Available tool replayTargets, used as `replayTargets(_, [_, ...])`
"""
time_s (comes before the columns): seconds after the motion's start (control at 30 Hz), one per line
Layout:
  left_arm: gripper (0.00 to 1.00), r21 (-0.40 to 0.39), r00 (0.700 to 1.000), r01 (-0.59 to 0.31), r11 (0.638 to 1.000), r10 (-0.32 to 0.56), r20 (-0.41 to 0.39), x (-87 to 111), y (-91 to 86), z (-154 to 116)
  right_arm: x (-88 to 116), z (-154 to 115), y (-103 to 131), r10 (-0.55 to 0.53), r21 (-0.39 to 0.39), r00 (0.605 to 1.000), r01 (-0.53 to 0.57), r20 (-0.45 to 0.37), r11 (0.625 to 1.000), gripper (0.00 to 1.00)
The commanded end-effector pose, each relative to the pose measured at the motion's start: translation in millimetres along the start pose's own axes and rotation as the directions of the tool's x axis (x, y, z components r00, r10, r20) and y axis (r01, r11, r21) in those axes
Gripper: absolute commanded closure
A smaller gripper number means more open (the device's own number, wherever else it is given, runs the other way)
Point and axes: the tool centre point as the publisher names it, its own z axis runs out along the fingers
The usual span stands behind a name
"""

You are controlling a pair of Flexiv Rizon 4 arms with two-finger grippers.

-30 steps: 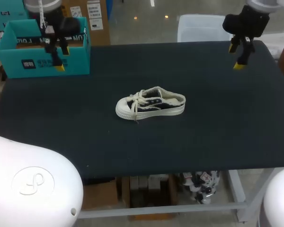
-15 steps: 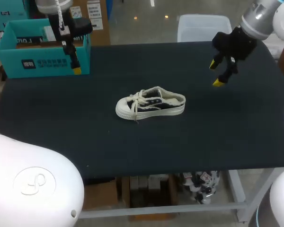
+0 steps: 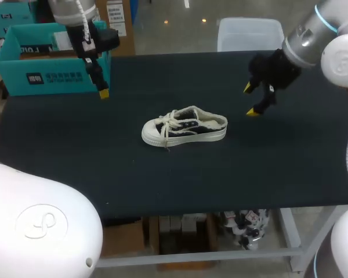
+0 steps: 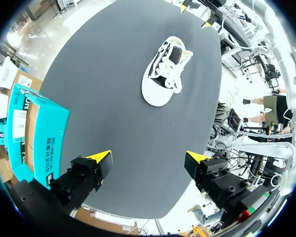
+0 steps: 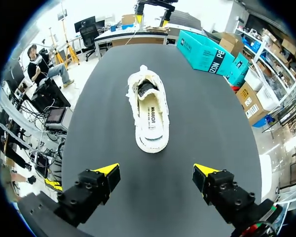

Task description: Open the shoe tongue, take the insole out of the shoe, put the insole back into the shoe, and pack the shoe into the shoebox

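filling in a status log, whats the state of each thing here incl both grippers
shoe: upright on its sole, laced, insole inside, untouched
shoebox: open-topped, at the table's far left
left gripper: open, empty, above the table beside the shoebox
right gripper: open, empty, off the shoe's heel end

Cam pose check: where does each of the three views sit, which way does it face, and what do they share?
Head: fixed above and behind the robot, looking down on the table. The left gripper comes in at left, the right gripper at right.
Left wrist: on the left arm, looking out past the open left gripper at the toe end of the shoe, with the shoebox beside it.
Right wrist: on the right arm, looking out past the open right gripper at the shoe's heel end.
Shared: both wrist views show the shoe and shoebox, from opposite ends.
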Motion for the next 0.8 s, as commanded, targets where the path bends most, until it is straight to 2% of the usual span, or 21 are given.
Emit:
replayTargets(0.03, [0.00,-0.001,1.000,0.001,1.000,-0.001,0.001,0.2,-0.3,0.0,0.3,-0.1,0.1,0.000,0.002,1.000,0.000,0.000,1.000,0.00])
replayTargets(0.33, [0.00,-0.001,1.000,0.001,1.000,-0.001,0.001,0.2,-0.3,0.0,0.3,-0.1,0.1,0.000,0.002,1.000,0.000,0.000,1.000,0.00])
replayTargets(0.4, [0.00,0.039,0.993,0.122,0.992,-0.122,0.001,5.4,-14.2,1.2,0.1,3.6,0.1,0.006,-0.005,1.000,-0.006,0.007,1.000,0.00])
replayTargets(0.47, [0.00,0.053,0.969,0.244,0.968,-0.245,0.030,12.5,-25.6,4.4,1.5,12.9,3.2,0.011,0.007,1.000,-0.012,0.024,1.000,0.00])
replayTargets(0.53, [0.00,0.068,0.947,0.314,0.947,-0.317,0.044,20.5,-35.1,6.7,1.2,21.0,5.5,0.007,-0.029,1.000,-0.006,0.026,1.000,0.00])
replayTargets(0.6, [0.00,0.095,0.928,0.364,0.927,-0.370,0.050,26.7,-43.8,6.8,-0.1,28.0,7.7,0.013,-0.031,0.999,-0.011,0.040,0.999,0.00])
replayTargets(0.63, [0.00,0.104,0.913,0.400,0.911,-0.405,0.037,29.2,-47.8,6.1,-1.3,30.6,7.8,0.014,-0.040,0.999,-0.012,0.044,0.999,0.00])
replayTargets(0.67, [0.00,0.121,0.891,0.438,0.891,-0.448,0.069,31.4,-51.7,6.8,-3.1,33.1,8.3,0.016,-0.044,0.999,-0.014,0.045,0.999,0.00])
replayTargets(0.8, [0.00,0.128,0.853,0.508,0.852,-0.518,0.064,41.3,-63.3,9.5,-10.0,45.2,8.6,0.020,-0.070,0.999,-0.018,0.031,0.997,0.00])
